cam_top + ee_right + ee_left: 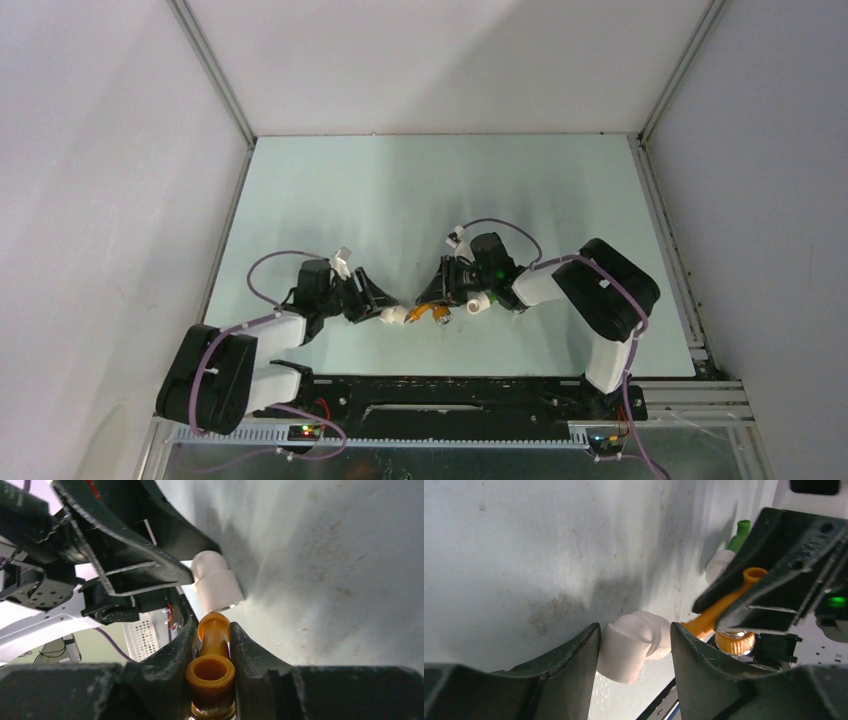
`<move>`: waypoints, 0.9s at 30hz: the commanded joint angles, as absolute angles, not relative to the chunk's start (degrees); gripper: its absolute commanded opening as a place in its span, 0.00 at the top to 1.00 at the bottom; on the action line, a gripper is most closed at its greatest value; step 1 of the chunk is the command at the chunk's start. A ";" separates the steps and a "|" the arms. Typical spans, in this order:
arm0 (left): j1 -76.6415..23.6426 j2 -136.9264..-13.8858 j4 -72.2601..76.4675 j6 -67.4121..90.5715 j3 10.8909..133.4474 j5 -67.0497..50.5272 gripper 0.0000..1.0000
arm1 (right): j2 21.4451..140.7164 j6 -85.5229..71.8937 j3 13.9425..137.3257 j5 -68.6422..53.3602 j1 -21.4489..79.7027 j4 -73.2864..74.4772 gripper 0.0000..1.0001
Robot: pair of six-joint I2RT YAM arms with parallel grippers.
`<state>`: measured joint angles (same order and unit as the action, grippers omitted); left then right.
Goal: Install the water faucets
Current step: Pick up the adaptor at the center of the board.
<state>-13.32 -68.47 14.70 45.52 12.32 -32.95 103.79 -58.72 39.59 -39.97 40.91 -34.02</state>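
Right gripper (pixel 212 630) clamps orange faucet (pixel 214 647), axis pointing at white elbow (pixel 634 645) just ahead, between left gripper's open fingers

Table (pixel 400 200): pale green top, scuffed, with brownish stains visible in the left wrist view. White walls (pixel 100 200) enclose it on three sides, and an aluminium rail (pixel 212 72) runs up each rear corner.

White elbow fitting (pixel 392 315) (pixel 631 647) (pixel 215 580): near the front edge, left of centre.

Second white elbow fitting (pixel 478 303) (pixel 720 565): to the right, apart from the first.

White slotted cable duct (pixel 450 437): along the front, below the table edge.
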 commanded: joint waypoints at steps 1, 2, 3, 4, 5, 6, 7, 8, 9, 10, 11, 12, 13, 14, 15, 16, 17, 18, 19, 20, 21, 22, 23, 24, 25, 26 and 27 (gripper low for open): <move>-13.08 -71.82 16.95 44.99 10.31 -35.24 0.43 | 107.70 -60.07 42.31 -39.72 40.99 -40.64 1.00; -13.12 -72.08 17.70 45.22 10.20 -35.85 0.43 | 108.09 -59.87 42.40 -39.49 40.96 -40.58 1.00; -13.10 -72.32 18.12 45.39 10.12 -36.28 0.43 | 108.41 -59.49 42.44 -39.02 40.97 -40.15 1.00; -13.26 -72.38 18.21 45.36 10.12 -36.39 0.43 | 108.67 -59.03 42.57 -38.19 41.03 -39.64 1.00; -13.36 -72.35 18.27 45.31 10.04 -36.44 0.43 | 108.90 -58.32 42.74 -37.57 40.93 -38.87 1.00; -13.59 -72.26 18.29 45.20 10.14 -36.48 0.42 | 109.03 -57.77 42.94 -36.96 40.76 -38.15 1.00; -13.97 -72.25 18.19 45.10 10.21 -36.50 0.41 | 109.33 -57.23 43.25 -36.63 40.70 -37.45 1.00; -14.36 -72.25 18.33 45.09 10.23 -36.73 0.41 | 109.59 -56.74 43.65 -36.51 40.57 -36.88 1.00; -14.66 -72.25 18.48 45.13 10.28 -36.86 0.41 | 109.94 -56.48 44.01 -36.50 40.52 -36.76 1.00; -15.01 -72.32 18.79 45.28 10.21 -37.05 0.42 | 110.26 -56.44 44.22 -36.54 40.44 -36.67 1.00; -15.40 -72.38 19.17 45.66 10.11 -37.34 0.42 | 110.52 -56.34 44.47 -36.56 40.43 -36.58 1.00; -15.79 -72.26 19.56 46.08 9.96 -37.47 0.43 | 110.70 -56.27 44.55 -36.50 40.35 -36.50 1.00; -16.16 -72.02 19.76 46.46 9.84 -37.61 0.44 | 110.81 -56.21 44.56 -36.41 40.34 -36.41 1.00; -16.50 -71.61 19.88 46.83 9.72 -37.63 0.47 | 110.90 -56.10 44.56 -36.39 40.36 -36.25 1.00; -16.82 -70.97 20.01 47.25 9.41 -37.62 0.49 | 110.99 -55.89 44.56 -36.39 40.34 -36.07 1.00; -17.18 -70.54 19.99 47.42 9.34 -37.54 0.50 | 111.00 -55.79 44.56 -36.41 40.36 -35.85 1.00; -17.49 -69.88 19.69 47.49 9.32 -37.32 0.50 | 110.96 -55.65 44.56 -36.41 40.34 -35.70 1.00; -17.72 -69.09 19.19 47.42 9.29 -36.89 0.51 | 110.88 -55.61 44.56 -36.39 40.35 -35.64 1.00; -17.84 -68.62 18.63 47.38 9.38 -36.60 0.52 | 110.87 -55.51 44.56 -36.39 40.42 -35.60 1.00; -17.95 -68.34 18.40 47.49 9.36 -36.41 0.54 | 110.71 -55.47 44.56 -36.39 40.38 -35.60 1.00; -17.98 -68.15 18.48 47.79 9.40 -36.29 0.56 | 110.58 -55.46 44.56 -36.39 40.35 -35.60 1.00; -18.14 -68.26 18.79 48.08 9.49 -36.48 0.57 | 110.40 -55.43 44.56 -36.34 40.34 -35.47 1.00; -18.37 -68.49 18.88 48.34 9.65 -36.61 0.58 | 110.18 -55.33 44.56 -36.26 40.34 -35.36 1.00; -18.72 -68.78 18.91 48.42 9.87 -36.46 0.57 | 110.06 -55.29 44.56 -36.22 40.31 -35.34 1.00; -19.05 -69.00 18.91 48.43 10.12 -36.29 0.54 | 109.85 -55.28 44.56 -36.21 40.26 -35.29 1.00; -19.72 -69.14 18.83 48.38 10.30 -35.99 0.50 | 109.66 -55.28 44.56 -36.31 40.32 -35.20 1.00; -20.25 -69.13 18.31 48.04 10.56 -35.46 0.45 | 109.49 -55.16 44.56 -36.30 40.21 -34.93 1.00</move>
<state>-18.52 -69.12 19.14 48.05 9.91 -36.88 110.17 -56.77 42.72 -37.67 40.25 -34.35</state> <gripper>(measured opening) 0.488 0.302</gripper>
